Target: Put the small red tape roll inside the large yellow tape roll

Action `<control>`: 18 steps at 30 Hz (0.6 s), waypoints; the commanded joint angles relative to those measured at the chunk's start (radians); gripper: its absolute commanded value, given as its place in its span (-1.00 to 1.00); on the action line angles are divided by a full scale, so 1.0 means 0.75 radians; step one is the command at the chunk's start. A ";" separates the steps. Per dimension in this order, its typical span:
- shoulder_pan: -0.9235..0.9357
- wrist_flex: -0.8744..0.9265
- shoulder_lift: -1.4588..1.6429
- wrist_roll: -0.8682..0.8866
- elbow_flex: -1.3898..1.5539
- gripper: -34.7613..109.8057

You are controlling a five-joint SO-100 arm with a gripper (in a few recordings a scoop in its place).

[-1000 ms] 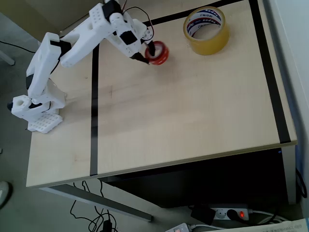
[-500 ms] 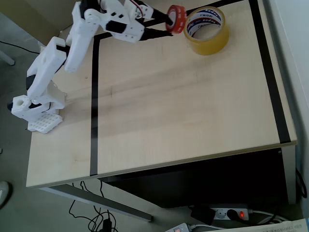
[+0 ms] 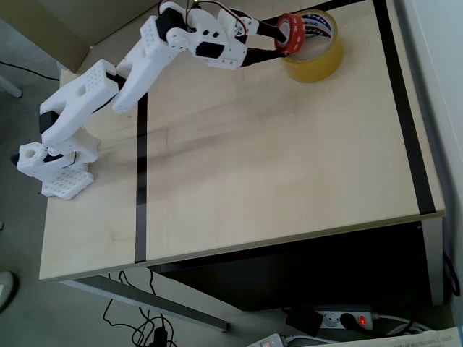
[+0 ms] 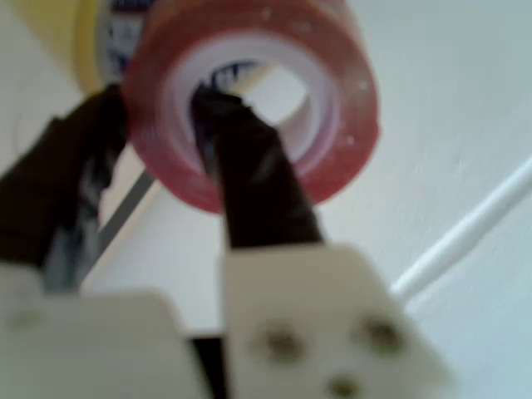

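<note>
Gripping the small red tape roll (image 3: 289, 34) by its wall, the gripper (image 3: 278, 37) hangs at the near-left rim of the large yellow tape roll (image 3: 312, 56) in the overhead view. The red roll is off the table (image 3: 275, 166) and turned on edge, its open face toward the camera side. It overlaps the yellow roll's left edge in that view, partly over the opening; whether the 2 rolls touch cannot be told.

In the wrist view 1 dark finger (image 4: 249, 183) runs up through the red roll's (image 4: 249, 100) pale core, and the other dark finger (image 4: 75, 191) lies against the outside of the ring on the left. The jaws are closed down to just the thickness of the tape wall between them. Behind the red roll, at the upper left of that view, a blurred strip of the yellow roll (image 4: 87, 41) and its blue-printed core shows.

The yellow roll stands flat on the light wooden table near the far right corner, just inside the black line (image 3: 405, 108) that borders the surface. Its white inner core with blue and red print faces up.

The white arm (image 3: 145, 65) reaches from its base (image 3: 54, 163) at the left edge of the table, stretched long toward the upper right.
</note>
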 commanded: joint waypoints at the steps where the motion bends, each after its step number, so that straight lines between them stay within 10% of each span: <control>1: -0.014 -0.025 0.100 -0.076 -0.094 -0.43; 18: 0.207 0.720 1.021 -0.082 0.693 -0.15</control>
